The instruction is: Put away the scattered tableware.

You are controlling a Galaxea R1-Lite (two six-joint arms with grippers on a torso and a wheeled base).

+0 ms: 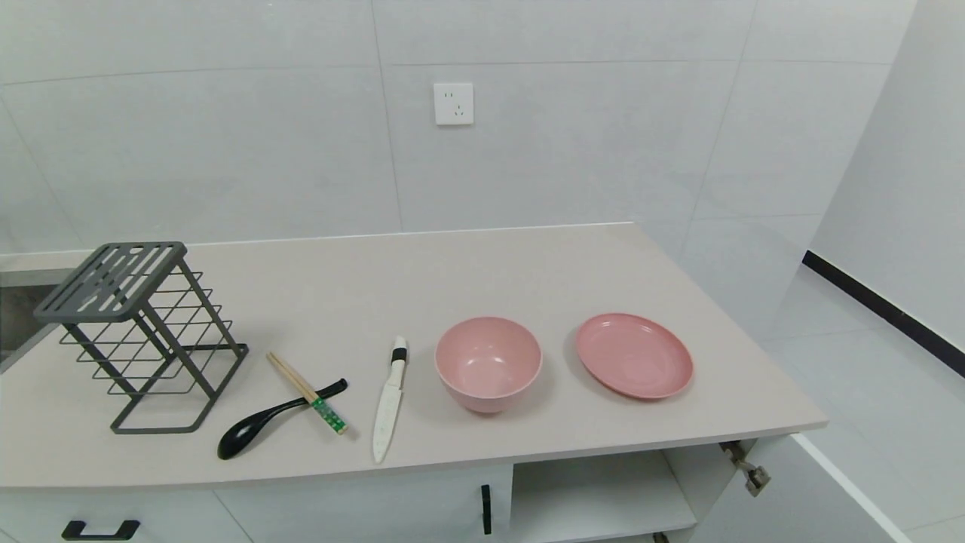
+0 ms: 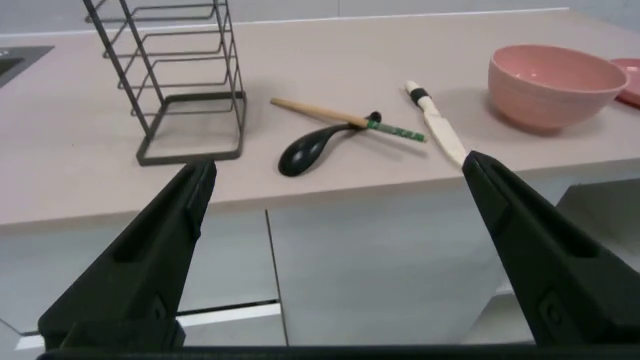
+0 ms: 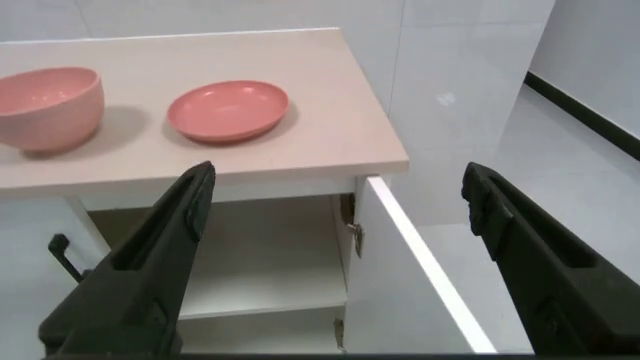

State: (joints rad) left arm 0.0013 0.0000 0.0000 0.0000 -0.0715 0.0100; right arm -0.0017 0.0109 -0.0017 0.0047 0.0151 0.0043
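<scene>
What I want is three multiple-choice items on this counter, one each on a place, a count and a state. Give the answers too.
1. What lies across the spoon?
A chopsticks
B a fork
C a cup

2. How many pink dishes stand on the counter?
A one
B two
C three

3. The cupboard door under the counter's right end is:
A open
B shut
C taken off

Answers:
1 A: the chopsticks cross the spoon's handle.
2 B: there is one bowl and one plate.
3 A: the door stands swung out and the shelf inside shows.
</scene>
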